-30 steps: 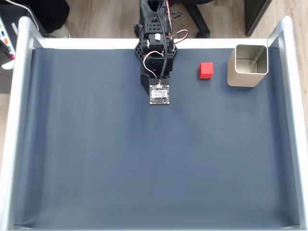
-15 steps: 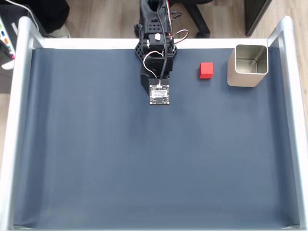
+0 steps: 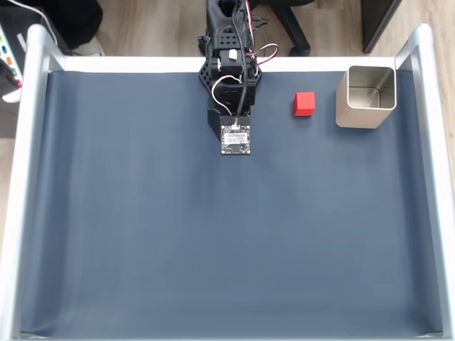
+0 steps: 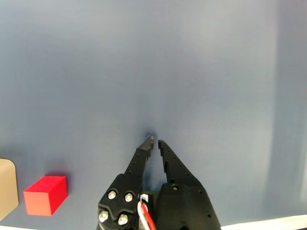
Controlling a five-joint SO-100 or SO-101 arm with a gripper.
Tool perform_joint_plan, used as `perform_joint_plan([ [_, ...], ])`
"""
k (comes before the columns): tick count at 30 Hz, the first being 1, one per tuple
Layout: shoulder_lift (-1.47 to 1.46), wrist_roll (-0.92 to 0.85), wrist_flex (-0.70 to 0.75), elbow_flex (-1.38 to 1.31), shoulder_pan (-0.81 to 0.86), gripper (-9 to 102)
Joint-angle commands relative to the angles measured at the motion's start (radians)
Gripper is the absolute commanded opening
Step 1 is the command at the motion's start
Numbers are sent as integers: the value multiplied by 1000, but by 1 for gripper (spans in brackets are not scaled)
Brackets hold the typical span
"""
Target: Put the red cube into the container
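Observation:
The red cube (image 3: pixel 305 104) rests on the dark mat near the back edge, a little to the right of the black arm (image 3: pixel 232 85) in the fixed view. Further right stands the container (image 3: pixel 366 96), an open silver tin with nothing inside. In the wrist view my gripper (image 4: pixel 154 142) hovers over bare mat, its black fingers nearly touching at the tips with nothing between them. The red cube (image 4: pixel 45 195) lies at the lower left of that view, well apart from the fingers, and a corner of the container (image 4: pixel 6 187) shows at the left edge.
A dark blue-grey mat (image 3: pixel 227 234) covers the table, framed by silver rails on the left (image 3: pixel 25 177) and right (image 3: pixel 435 163). A small circuit board (image 3: pixel 235 138) sits on the arm's wrist.

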Motion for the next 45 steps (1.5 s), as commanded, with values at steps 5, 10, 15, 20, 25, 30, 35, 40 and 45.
perform_joint_plan([
  [5,-14,21,-80,-6,-18,0],
  [10,-12,37,-164,-8,-63,0],
  [15,-104,40,-368,-11,-80,0],
  [20,-253,34,-443,-100,-78,0],
  [25,-440,49,-414,-279,-92,0],
  [30,-592,2,-236,-480,-132,0],
  [35,-696,-103,-71,-635,-189,0],
  [40,-801,-189,11,-756,-268,0],
  [45,-916,-209,78,-902,-413,0],
])
